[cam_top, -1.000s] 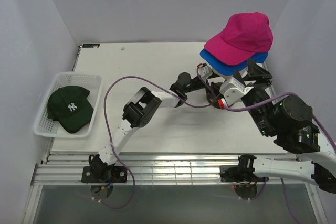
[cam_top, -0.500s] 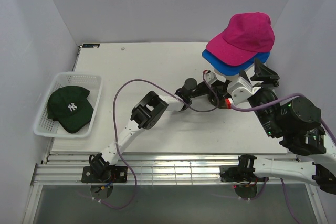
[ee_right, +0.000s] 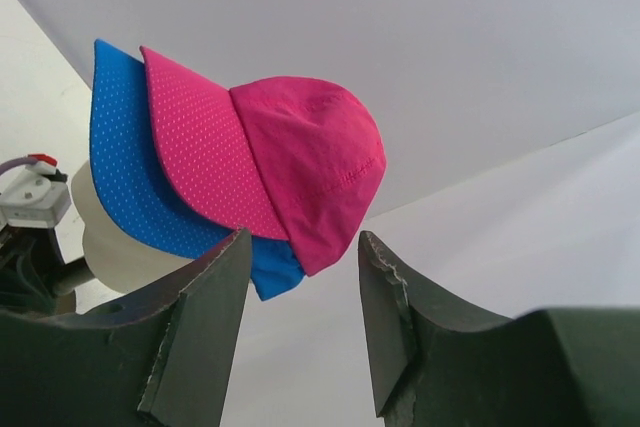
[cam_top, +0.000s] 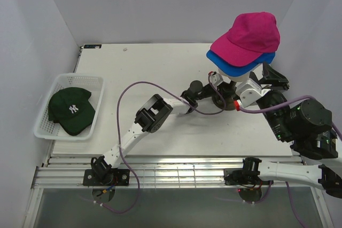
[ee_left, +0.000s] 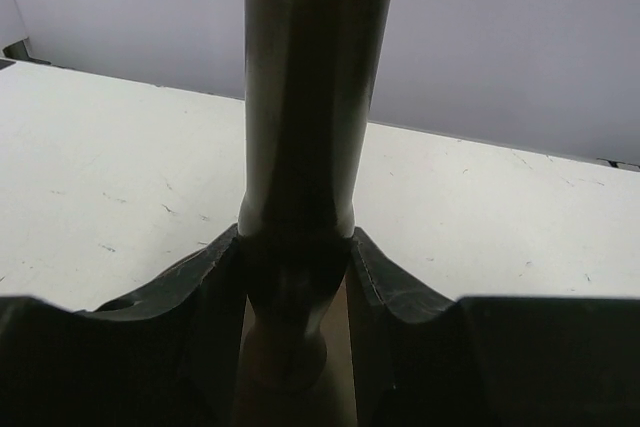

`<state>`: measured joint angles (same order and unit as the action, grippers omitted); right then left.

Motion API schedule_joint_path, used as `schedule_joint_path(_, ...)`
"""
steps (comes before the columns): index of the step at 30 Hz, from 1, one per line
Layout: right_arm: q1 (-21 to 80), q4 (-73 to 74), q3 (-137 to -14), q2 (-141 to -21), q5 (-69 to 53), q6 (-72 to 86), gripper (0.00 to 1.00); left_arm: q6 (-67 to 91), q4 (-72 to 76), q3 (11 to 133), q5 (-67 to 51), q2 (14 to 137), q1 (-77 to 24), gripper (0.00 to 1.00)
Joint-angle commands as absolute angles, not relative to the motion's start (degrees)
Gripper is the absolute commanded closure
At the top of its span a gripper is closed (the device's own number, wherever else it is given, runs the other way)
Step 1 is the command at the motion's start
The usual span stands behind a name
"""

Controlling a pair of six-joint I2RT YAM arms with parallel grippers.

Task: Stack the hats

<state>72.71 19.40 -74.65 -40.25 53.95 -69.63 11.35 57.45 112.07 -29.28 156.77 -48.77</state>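
Green cap (cam_top: 71, 111) is seen in the basket (cam_top: 64, 81) at the desk's left edge, nearer the left fingers (ee_left: 225, 282), which are clamped on the stand post (ee_left: 300, 97). The right fingers (ee_right: 215, 292) are spread apart.

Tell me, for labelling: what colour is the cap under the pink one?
Royal blue cap, best seen from the right wrist view.

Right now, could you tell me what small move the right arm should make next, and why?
Probably ease the right gripper forward onto the pink cap: it is open and lined up with it, while the left gripper clamps the stand's pole.
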Motion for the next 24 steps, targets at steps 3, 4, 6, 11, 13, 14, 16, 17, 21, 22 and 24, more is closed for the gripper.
schedule_joint_path(3, 72.7, 26.9, -77.2, -38.2, 57.1, -65.9, 0.47, 11.3, 61.6, 111.3, -31.6, 154.8, -48.9, 0.8)
schedule_joint_path(4, 72.8, 27.6, -75.9, -38.1, 57.9, -66.4, 0.47, 11.2, 61.7, 111.1, -31.9, 154.7, -48.9, 0.82)
schedule_joint_path(6, 72.7, 28.7, -73.9, -38.6, 59.7, -68.2, 0.45, 11.2, 61.6, 110.8, -33.0, 154.5, -48.9, 0.9)
schedule_joint_path(11, 72.7, 28.4, -70.3, -38.6, 59.1, -72.3, 0.47, 10.5, 61.9, 109.9, -34.7, 154.0, -48.8, 1.0)
schedule_joint_path(13, 72.7, 23.1, -69.7, -37.9, 59.0, -76.2, 0.48, 10.5, 62.1, 109.4, -35.0, 154.1, -48.8, 1.0)
schedule_joint_path(14, 72.7, 21.9, -69.4, -37.9, 58.2, -77.2, 0.47, 10.5, 61.7, 109.3, -35.0, 154.1, -48.8, 1.0)
schedule_joint_path(16, 72.7, 21.6, -69.0, -39.0, 56.9, -78.0, 0.44, 10.5, 61.5, 109.5, -35.1, 154.3, -48.7, 1.0)
schedule_joint_path(17, 72.7, 21.5, -68.7, -39.7, 55.6, -78.7, 0.42, 10.5, 61.6, 109.5, -35.1, 154.3, -48.7, 1.0)
schedule_joint_path(21, 72.7, 21.1, -69.3, -42.4, 54.8, -78.8, 0.36, 10.3, 61.3, 110.3, -34.0, 154.9, -48.7, 1.0)
schedule_joint_path(22, 72.7, 20.8, -69.5, -42.9, 55.5, -78.9, 0.36, 10.2, 61.1, 110.6, -33.7, 154.9, -48.8, 1.0)
schedule_joint_path(24, 72.7, 18.9, -69.8, -46.6, 56.6, -77.7, 0.34, 10.2, 61.0, 110.7, -33.7, 155.0, -48.8, 1.0)
